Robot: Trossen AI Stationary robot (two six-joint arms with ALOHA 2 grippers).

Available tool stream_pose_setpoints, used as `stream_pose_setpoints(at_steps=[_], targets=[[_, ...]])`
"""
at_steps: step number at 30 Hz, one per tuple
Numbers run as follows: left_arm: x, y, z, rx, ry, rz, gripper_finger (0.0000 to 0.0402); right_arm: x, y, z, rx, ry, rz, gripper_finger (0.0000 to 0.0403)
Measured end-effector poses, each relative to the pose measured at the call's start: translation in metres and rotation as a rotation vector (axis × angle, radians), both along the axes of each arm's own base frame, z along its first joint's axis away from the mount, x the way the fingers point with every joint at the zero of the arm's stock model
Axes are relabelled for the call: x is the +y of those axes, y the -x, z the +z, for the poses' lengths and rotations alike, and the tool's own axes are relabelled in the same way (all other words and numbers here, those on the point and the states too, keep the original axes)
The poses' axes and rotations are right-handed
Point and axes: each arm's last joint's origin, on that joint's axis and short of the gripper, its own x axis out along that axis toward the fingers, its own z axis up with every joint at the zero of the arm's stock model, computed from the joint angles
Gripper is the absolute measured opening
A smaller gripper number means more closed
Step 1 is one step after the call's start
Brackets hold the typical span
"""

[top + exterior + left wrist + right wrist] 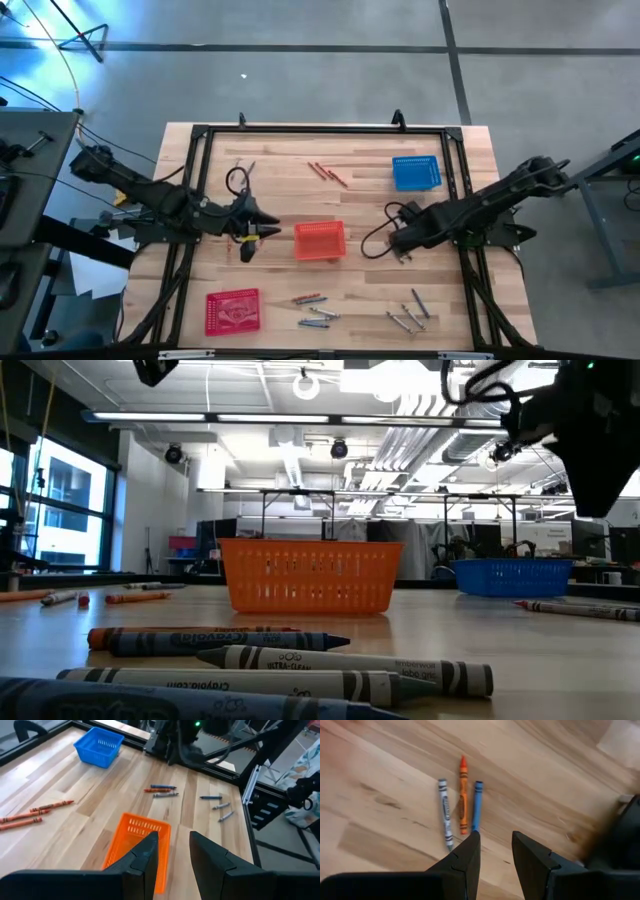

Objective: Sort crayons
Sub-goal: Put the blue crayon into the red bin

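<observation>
None of the crayons [328, 172] is in the orange basket [320, 241] or the blue basket [416, 172] yet; both the left gripper [262, 226] and the right gripper [396, 244] hover with fingers apart, holding nothing

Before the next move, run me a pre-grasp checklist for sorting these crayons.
1. Left gripper jaws empty and apart: ok.
2. Right gripper jaws empty and apart: ok.
3. Crayon trio under the right gripper, lying flat and side by side: ok.
4. Orange basket upright at table centre: ok.
5. Blue basket upright and uncovered: ok.
6. Orange basket contents: none.
</observation>
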Motion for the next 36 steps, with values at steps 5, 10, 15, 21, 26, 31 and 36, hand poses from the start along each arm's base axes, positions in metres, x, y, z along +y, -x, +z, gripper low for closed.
stream_pose_setpoints(at_steps=[5, 10, 15, 21, 26, 31, 36], targets=[[-0.005, 0.003, 0.000, -0.003, -0.020, -0.013, 0.0101, 0.004, -0.009, -0.018, 0.079, 0.032, -0.004, 0.0108], [-0.009, 0.005, -0.001, 0.004, -0.034, -0.035, 0.0101, 0.006, -0.015, -0.031, 0.135, 0.051, 0.021, 0.0108], [-0.011, 0.008, -0.003, 0.022, -0.059, -0.026, 0.0101, 0.006, -0.020, -0.037, 0.140, 0.049, 0.056, 0.0108], [-0.014, 0.010, -0.003, 0.025, -0.059, -0.016, 0.0101, -0.004, -0.028, -0.051, 0.079, 0.008, 0.113, 0.0108], [-0.016, 0.011, -0.003, 0.020, -0.059, -0.015, 0.0101, -0.014, -0.019, -0.065, 0.136, -0.009, 0.090, 0.0108], [-0.017, 0.012, -0.003, 0.020, -0.060, -0.016, 0.0101, -0.015, -0.016, -0.076, 0.123, -0.069, 0.085, 0.0108], [-0.016, 0.012, -0.003, 0.015, -0.071, 0.006, 0.0101, -0.014, -0.017, -0.077, 0.101, -0.079, 0.088, 0.0108]])
